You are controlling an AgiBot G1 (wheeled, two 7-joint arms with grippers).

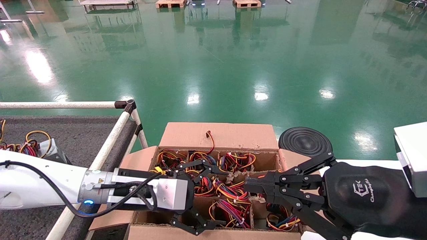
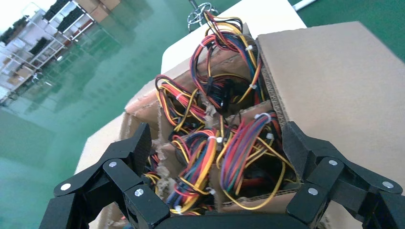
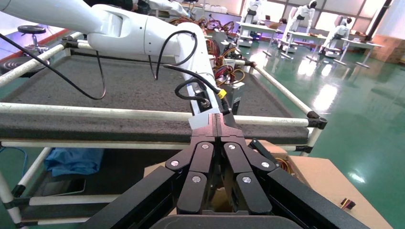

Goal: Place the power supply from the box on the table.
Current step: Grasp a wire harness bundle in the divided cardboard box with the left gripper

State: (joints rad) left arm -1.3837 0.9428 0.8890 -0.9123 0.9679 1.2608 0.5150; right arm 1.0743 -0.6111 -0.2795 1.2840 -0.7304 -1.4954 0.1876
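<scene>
1. The left gripper (image 1: 210, 196) is held spread over the box (image 1: 217, 135), at 6 o'clock.
2. The right gripper (image 1: 248, 186) is pressed together, empty.
3. Supply (image 1: 230, 203) bodies are hidden; wire bundles apparently point upward from the cells.

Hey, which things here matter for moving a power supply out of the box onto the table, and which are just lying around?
Job:
- box, cells full of wire bundles
- table
- left tool, open over the box
- right tool, shut, over the box

Lying about:
- black round disc beside the box
- wooden pallets on the far floor
</scene>
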